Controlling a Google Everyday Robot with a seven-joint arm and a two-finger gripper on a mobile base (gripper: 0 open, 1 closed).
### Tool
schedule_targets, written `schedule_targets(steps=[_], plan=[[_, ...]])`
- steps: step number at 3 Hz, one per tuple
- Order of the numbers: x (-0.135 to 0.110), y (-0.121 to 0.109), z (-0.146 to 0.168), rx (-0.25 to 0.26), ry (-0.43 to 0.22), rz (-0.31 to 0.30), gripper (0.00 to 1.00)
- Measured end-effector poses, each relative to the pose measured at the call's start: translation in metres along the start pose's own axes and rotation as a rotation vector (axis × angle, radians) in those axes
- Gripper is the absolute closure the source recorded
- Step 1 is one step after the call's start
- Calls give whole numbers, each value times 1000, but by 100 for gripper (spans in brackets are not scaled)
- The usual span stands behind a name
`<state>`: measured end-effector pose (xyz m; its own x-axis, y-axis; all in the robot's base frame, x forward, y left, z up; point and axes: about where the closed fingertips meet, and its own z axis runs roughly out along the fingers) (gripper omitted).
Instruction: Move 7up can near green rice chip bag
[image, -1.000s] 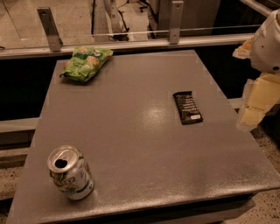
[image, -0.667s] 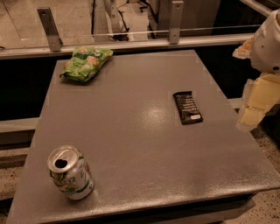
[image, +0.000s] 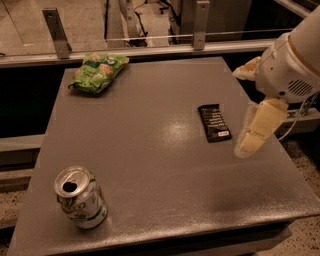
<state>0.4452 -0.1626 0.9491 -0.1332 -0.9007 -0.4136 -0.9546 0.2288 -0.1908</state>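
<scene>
the hand (image: 241, 112) hovers empty with fingers spread, just right of the black bar (image: 214, 122), while the 7up can (image: 80, 197) stands upright on the table (image: 150, 165), well left of the hand and apart from the green rice chip bag (image: 98, 72).

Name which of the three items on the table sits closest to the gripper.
The black wrapped bar, lying just beside the gripper; the 7up can and green rice chip bag sit across the table from it.
</scene>
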Motion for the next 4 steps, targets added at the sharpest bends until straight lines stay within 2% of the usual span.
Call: schedule_targets(steps=[1, 2, 3, 4], plan=[[-47, 18, 39, -77, -188, -66, 0], [-92, 49, 77, -180, -384, -105, 0], [-148, 94, 109, -308, -593, -126, 0], [-178, 119, 118, -374, -698, -138, 0]])
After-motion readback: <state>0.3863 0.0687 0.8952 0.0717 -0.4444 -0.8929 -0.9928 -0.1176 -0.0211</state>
